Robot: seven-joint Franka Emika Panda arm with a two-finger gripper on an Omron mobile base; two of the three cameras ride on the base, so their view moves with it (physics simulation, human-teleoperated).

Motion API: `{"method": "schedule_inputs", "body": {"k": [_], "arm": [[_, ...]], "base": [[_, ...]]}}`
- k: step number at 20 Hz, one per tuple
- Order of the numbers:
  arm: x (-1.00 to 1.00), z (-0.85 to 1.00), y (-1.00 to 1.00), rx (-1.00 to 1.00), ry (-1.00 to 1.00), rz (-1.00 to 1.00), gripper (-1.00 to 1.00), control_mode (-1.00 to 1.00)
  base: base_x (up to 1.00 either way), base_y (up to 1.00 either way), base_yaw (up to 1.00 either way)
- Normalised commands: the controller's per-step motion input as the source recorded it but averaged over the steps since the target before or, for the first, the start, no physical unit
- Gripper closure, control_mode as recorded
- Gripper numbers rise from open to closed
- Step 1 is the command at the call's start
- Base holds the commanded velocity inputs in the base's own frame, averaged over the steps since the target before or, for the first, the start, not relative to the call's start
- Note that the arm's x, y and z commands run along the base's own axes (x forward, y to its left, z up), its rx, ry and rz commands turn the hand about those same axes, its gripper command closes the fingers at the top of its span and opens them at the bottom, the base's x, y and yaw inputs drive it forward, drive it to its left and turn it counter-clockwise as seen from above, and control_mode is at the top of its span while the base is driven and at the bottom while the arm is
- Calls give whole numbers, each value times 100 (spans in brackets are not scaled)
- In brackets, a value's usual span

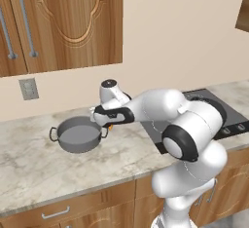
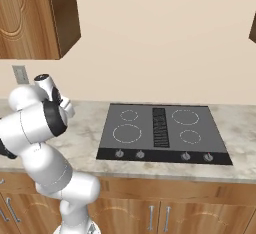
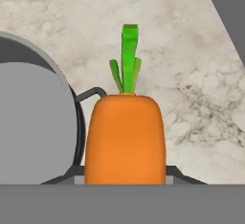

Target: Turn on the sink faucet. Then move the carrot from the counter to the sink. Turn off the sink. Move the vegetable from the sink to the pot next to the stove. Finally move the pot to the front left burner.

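A: Where's the pincer, and what's it doing?

B: Gripper (image 1: 111,124) sits just off the pot's rim at 3 o'clock, seen in the left base view. Jaws are clamped on the carrot (image 3: 125,139), partway closed around its body. In the hand view the carrot stands between the finger tips, leaves pointing to 12 o'clock.

A: Edges and open room nearby?

B: Hand view: pot (image 3: 33,122) lies at 9 o'clock of the carrot, its rim curving close by, one loop handle just beside the carrot. Bare counter (image 3: 191,89) runs from 12 to 3 o'clock. Stove (image 3: 228,12) edge cuts the corner at 1 to 2 o'clock, apart from the carrot. Left base view: pot (image 1: 78,134) rests on counter (image 1: 34,168) with open worktop at 6 to 9 o'clock of it; counter's front edge runs along below, over wood drawers. Stove (image 1: 214,107) is at 3 o'clock of the gripper, partly behind the arm. Right base view: stove (image 2: 160,130) has counter (image 2: 85,128) on both sides.

A: How does the carrot look?

B: Bright orange, blunt and squared at the leaf end, smooth. Green top (image 3: 127,58) is one tall upright stalk w/ two shorter leaves beside it. In the left base view just a speck of orange (image 1: 111,127) shows under the hand.
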Motion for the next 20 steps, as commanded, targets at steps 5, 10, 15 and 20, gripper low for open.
{"method": "schedule_inputs", "body": {"k": [5, 10, 15, 20], "arm": [[-21, 18, 14, 0, -5, -1, 100, -100], [-1, 6, 37, 0, -1, 0, 100, -100], [0, -2, 43, 0, 2, 0, 100, -100], [0, -6, 31, 0, 3, 0, 100, -100]], "base": [[0, 0, 0], [0, 0, 0], [0, 0, 0], [0, 0, 0]]}}
